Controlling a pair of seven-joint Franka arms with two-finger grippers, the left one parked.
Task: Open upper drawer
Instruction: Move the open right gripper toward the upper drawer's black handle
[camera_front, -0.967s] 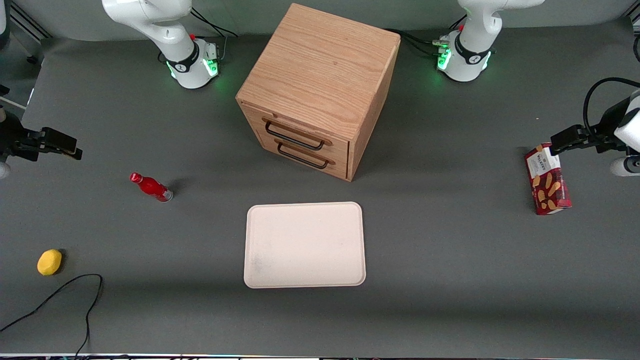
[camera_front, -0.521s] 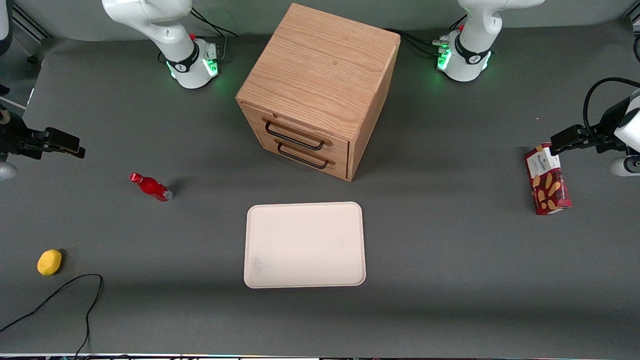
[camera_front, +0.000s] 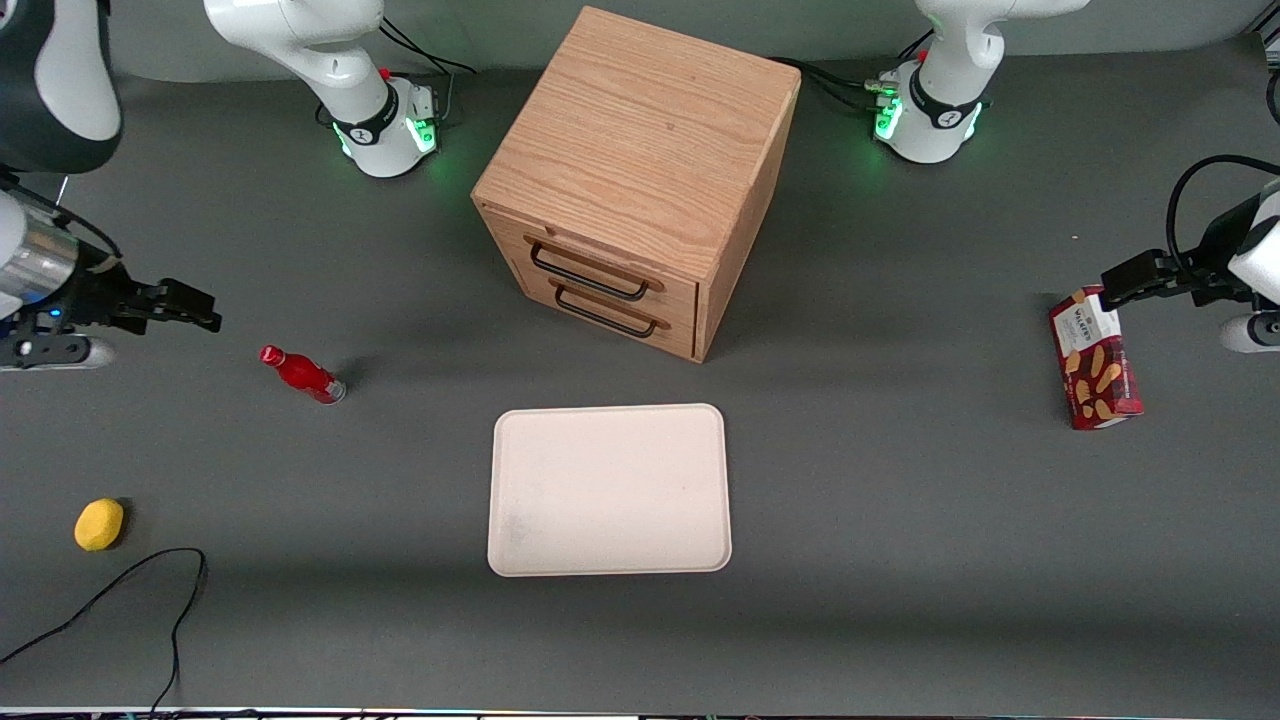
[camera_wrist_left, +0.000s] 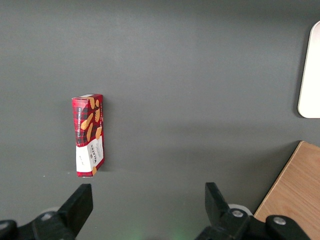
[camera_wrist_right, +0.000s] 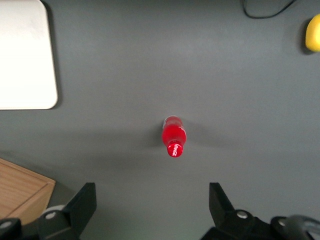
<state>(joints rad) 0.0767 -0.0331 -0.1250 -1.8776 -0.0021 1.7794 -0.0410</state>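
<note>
Grey matting covers the table (camera_front: 900, 520), and above its working arm's end the gripper (camera_front: 195, 308) is held with fingers (camera_wrist_right: 85, 200) spread wide and nothing between them. Just beside it, nearer the front camera, a red bottle (camera_front: 302, 374) stands; it is seen from above in the wrist view. The height seems to be dropping toward the bottle. Well apart, toward the table's middle, the upper drawer (camera_front: 590, 268) sits shut in the oak cabinet (camera_front: 640, 140), its black handle (camera_front: 588, 274) untouched, above the lower drawer (camera_front: 605, 315).
</note>
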